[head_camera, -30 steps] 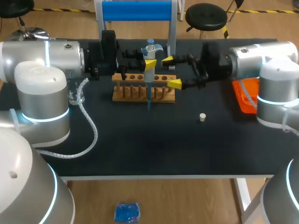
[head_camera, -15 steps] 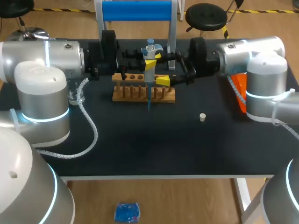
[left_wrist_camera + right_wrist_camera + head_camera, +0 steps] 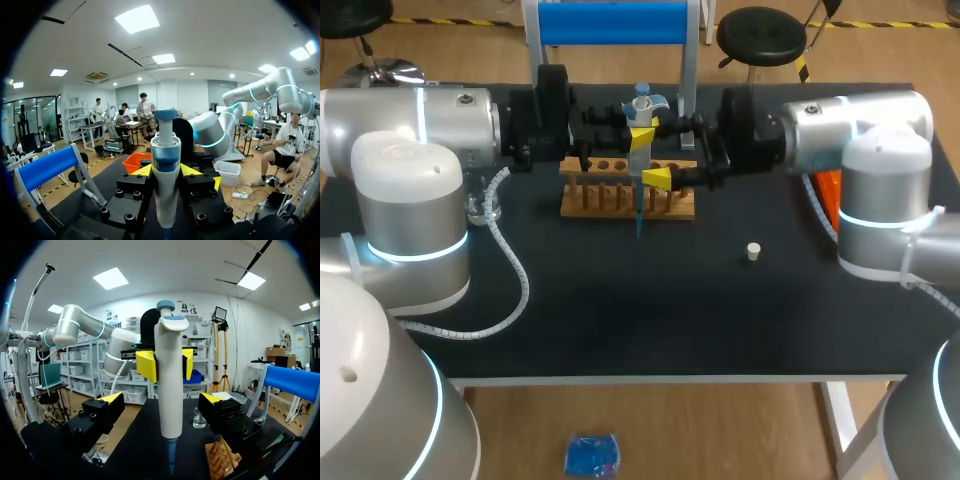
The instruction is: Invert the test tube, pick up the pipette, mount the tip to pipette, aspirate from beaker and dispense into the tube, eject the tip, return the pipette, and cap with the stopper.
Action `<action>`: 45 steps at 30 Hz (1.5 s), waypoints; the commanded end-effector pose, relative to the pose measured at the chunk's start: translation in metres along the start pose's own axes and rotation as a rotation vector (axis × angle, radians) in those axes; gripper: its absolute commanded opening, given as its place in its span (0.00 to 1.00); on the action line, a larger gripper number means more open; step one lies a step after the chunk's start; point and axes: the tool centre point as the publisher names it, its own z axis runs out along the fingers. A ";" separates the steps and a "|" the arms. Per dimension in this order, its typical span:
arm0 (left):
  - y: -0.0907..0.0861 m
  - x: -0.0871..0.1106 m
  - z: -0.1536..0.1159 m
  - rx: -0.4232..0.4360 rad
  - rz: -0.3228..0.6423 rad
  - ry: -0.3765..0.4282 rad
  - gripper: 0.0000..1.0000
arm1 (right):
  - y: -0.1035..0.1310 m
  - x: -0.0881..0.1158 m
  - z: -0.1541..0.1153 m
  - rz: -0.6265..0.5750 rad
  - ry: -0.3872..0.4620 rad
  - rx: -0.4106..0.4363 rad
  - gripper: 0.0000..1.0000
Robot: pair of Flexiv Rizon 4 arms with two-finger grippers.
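A white and blue pipette [image 3: 640, 150] hangs upright over the wooden tube rack [image 3: 620, 195], its blue tip pointing down. My left gripper [image 3: 638, 132] is shut on the pipette's body. In the left wrist view the pipette [image 3: 165, 165] stands between the left gripper's [image 3: 166, 172] yellow tips. My right gripper [image 3: 652, 156] is open, one finger on each side of the pipette without touching it. In the right wrist view the pipette [image 3: 170, 385] stands between the right gripper's [image 3: 162, 399] wide-spread fingers. A small white stopper [image 3: 753, 251] lies on the mat. I cannot make out the test tube.
A glass beaker [image 3: 485, 208] stands left of the rack, under my left arm. An orange tray [image 3: 828, 188] sits at the right, partly hidden by my right arm. A blue-topped stand [image 3: 612, 22] rises at the back edge. The rack [image 3: 222, 460] lies below the right gripper.
My right arm has moved left, bringing its open fingers from right of the rack to either side of the pipette. The left arm and pipette have stayed still.
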 end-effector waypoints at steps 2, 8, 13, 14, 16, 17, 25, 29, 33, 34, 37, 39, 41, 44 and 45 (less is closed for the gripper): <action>0.000 0.000 0.001 -0.001 -0.001 -0.002 0.00 | 0.000 0.002 0.006 0.002 -0.036 -0.005 1.00; 0.000 0.000 0.001 -0.001 -0.001 -0.002 0.00 | 0.000 0.001 0.013 0.000 -0.044 -0.010 1.00; 0.000 0.000 0.001 -0.001 -0.001 -0.002 0.00 | 0.001 0.000 0.016 -0.005 -0.041 -0.007 1.00; 0.000 0.000 0.001 -0.001 -0.001 -0.002 0.00 | 0.001 0.000 0.016 -0.008 -0.042 -0.004 1.00; 0.000 0.000 0.001 -0.001 -0.001 -0.002 0.00 | 0.002 -0.001 0.016 -0.011 -0.043 -0.001 1.00; 0.000 0.000 0.001 -0.001 -0.001 -0.002 0.00 | 0.002 -0.002 0.016 -0.013 -0.043 0.001 1.00; 0.000 0.000 0.001 -0.001 -0.001 -0.002 0.00 | 0.003 -0.004 0.017 -0.016 -0.042 0.004 0.91; 0.000 0.000 0.001 -0.001 -0.001 -0.002 0.00 | 0.003 -0.005 0.017 -0.016 -0.035 0.008 0.49; 0.000 0.000 0.001 -0.001 -0.001 -0.002 0.00 | 0.004 -0.005 0.017 -0.018 -0.026 0.008 0.30; 0.000 0.000 0.001 -0.001 -0.001 -0.002 0.00 | 0.004 -0.005 0.016 -0.019 -0.025 0.008 0.22; 0.000 0.000 0.001 -0.001 -0.001 -0.002 0.00 | 0.005 -0.005 0.015 -0.020 -0.018 0.005 0.02; 0.000 0.000 0.001 -0.001 -0.001 -0.002 0.00 | 0.005 -0.005 0.014 -0.020 -0.017 0.005 0.00; 0.000 0.000 0.001 -0.001 -0.001 -0.002 0.00 | 0.005 -0.005 0.013 -0.018 -0.015 0.004 0.00; 0.000 0.000 0.001 -0.001 -0.001 -0.002 0.00 | 0.006 -0.005 0.012 -0.017 -0.013 0.002 0.00; 0.000 0.000 0.001 -0.001 -0.001 -0.002 0.00 | 0.006 -0.006 0.012 -0.017 -0.013 0.001 0.00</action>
